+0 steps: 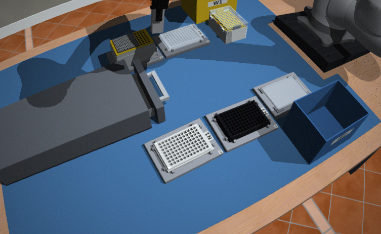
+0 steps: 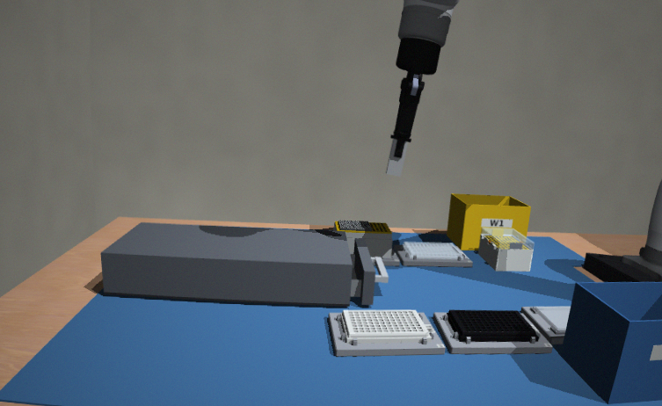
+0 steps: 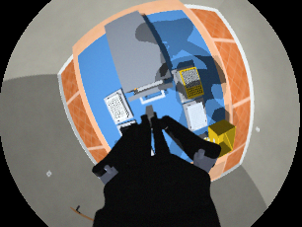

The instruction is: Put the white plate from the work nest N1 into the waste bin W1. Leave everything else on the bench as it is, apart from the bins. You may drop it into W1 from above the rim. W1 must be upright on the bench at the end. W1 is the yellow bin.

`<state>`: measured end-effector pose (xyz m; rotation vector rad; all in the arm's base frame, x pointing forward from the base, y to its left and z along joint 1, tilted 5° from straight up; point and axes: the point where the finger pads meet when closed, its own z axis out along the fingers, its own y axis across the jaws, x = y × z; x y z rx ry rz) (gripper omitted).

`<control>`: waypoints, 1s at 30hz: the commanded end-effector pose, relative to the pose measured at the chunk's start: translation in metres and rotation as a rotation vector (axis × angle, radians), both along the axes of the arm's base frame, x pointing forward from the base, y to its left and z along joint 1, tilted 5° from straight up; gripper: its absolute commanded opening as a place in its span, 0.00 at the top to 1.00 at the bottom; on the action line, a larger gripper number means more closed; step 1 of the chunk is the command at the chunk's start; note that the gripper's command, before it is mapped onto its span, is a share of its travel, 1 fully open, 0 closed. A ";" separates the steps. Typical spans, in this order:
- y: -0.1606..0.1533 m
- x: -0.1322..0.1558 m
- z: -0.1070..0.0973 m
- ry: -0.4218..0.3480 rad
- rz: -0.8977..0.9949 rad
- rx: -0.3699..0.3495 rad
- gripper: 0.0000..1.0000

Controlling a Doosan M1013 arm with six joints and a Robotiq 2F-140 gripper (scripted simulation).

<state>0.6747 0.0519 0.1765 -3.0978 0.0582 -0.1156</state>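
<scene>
White plate (image 1: 182, 146) flat in N1, long axis diagonal.

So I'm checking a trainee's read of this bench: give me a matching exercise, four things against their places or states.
Things:
1. white plate
2. black plate
3. yellow bin W1
4. gripper

Places or states:
A. shut, high above the bench
B. in nest N1, near the front edge
C. upright at the back
D. in the nest between the white plate and the blue bin

Pairs: 1-B, 2-D, 3-C, 4-A
</scene>
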 end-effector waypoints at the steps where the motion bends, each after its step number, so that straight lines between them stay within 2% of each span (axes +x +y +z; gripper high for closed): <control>1: 0.000 -0.021 0.002 0.003 0.003 -0.001 0.90; 7: 0.001 -0.044 0.005 0.003 0.003 -0.001 0.90; 8: 0.000 -0.049 0.005 0.027 0.022 -0.014 0.90; 10: 0.000 -0.049 0.005 0.027 0.022 -0.014 0.90; 12: 0.000 -0.059 0.006 0.074 0.059 -0.039 0.90; 23: -0.002 -0.114 0.010 0.074 0.059 -0.039 0.90; 27: -0.002 -0.118 0.010 0.074 0.059 -0.039 0.90; 30: -0.003 -0.130 0.011 0.146 0.113 -0.078 0.90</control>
